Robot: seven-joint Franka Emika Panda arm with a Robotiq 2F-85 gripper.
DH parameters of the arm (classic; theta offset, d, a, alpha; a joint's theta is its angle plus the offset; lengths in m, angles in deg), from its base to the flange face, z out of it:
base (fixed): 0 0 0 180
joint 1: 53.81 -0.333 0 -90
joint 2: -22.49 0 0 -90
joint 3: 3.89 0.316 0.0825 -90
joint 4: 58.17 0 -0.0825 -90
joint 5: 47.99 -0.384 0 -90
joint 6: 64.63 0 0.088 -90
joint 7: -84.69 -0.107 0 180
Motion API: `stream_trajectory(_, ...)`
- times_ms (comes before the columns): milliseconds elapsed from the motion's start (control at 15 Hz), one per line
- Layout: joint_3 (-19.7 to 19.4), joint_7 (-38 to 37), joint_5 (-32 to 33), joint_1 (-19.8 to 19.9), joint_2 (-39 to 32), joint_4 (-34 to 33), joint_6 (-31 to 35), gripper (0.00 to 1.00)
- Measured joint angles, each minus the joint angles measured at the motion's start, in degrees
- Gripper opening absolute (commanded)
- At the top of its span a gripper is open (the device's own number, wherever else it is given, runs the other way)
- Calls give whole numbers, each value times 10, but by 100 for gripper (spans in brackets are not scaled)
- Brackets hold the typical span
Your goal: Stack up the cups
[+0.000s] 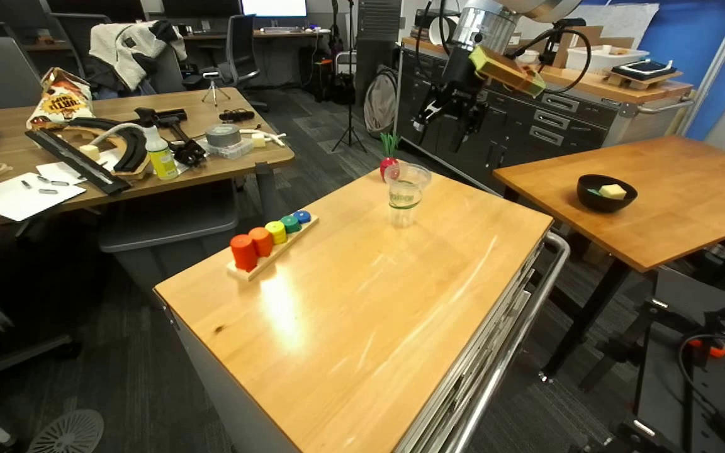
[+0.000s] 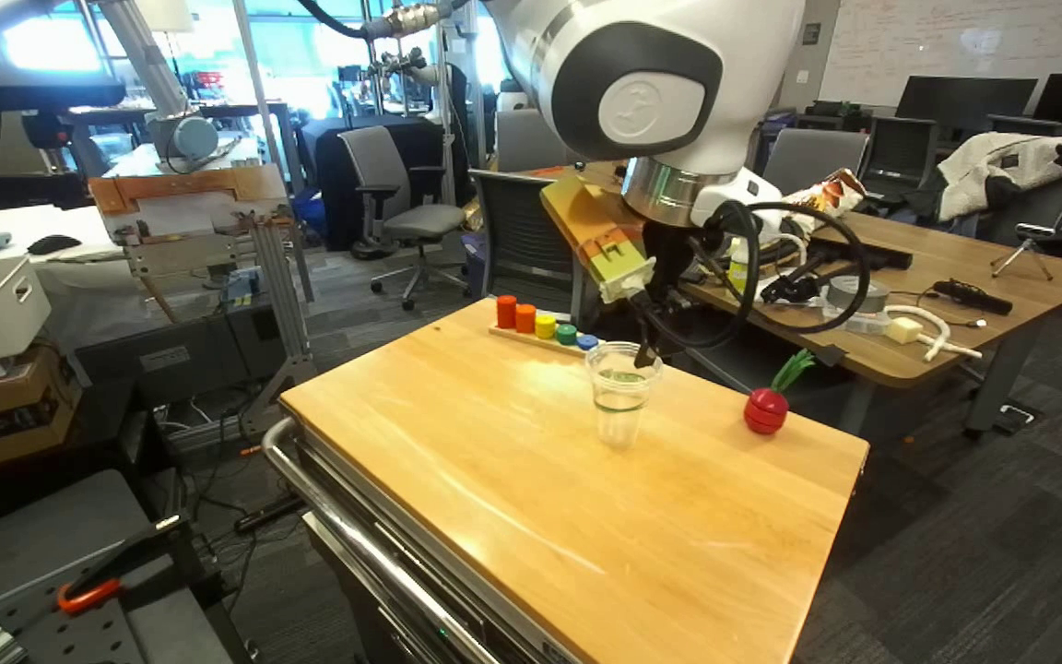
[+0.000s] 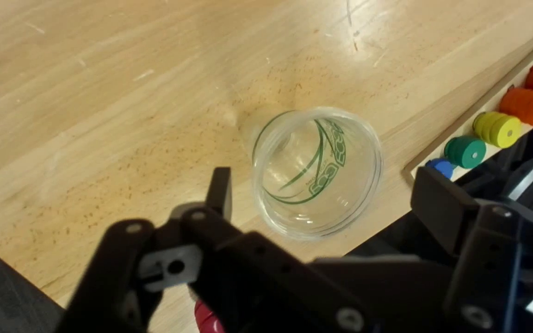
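A clear tumbler [image 1: 403,204] with a green printed band stands upright on the wooden cart top; it also shows in an exterior view [image 2: 621,406]. In the wrist view its round rim [image 3: 262,194] faces the camera. A second rim line seems to show inside the upper part, so cups may be nested; I cannot tell how many. No separate cup shows elsewhere. My gripper [image 1: 439,137] is above the cart top, pointing down, apart from the tumbler. In the wrist view the gripper [image 3: 329,196] has its fingers wide apart with nothing held, and the tumbler's rim appears between them.
A wooden rack [image 1: 284,248] of red, orange, yellow, green and blue discs stands at a cart edge, also in the wrist view [image 3: 493,129]. A red toy radish [image 2: 766,410] stands near another edge. A side table [image 1: 702,182] holds a black bowl [image 1: 589,196].
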Motion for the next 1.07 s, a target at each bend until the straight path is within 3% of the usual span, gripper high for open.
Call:
stream_trajectory(533, -1, -52, 175, -41, 116, 50, -116, 100)
stream_trajectory(800, 2, -95, 232, -67, 190, 101, -120, 100)
stream_trajectory(1067, 8, -109, 248, -77, 248, 147, -119, 100)
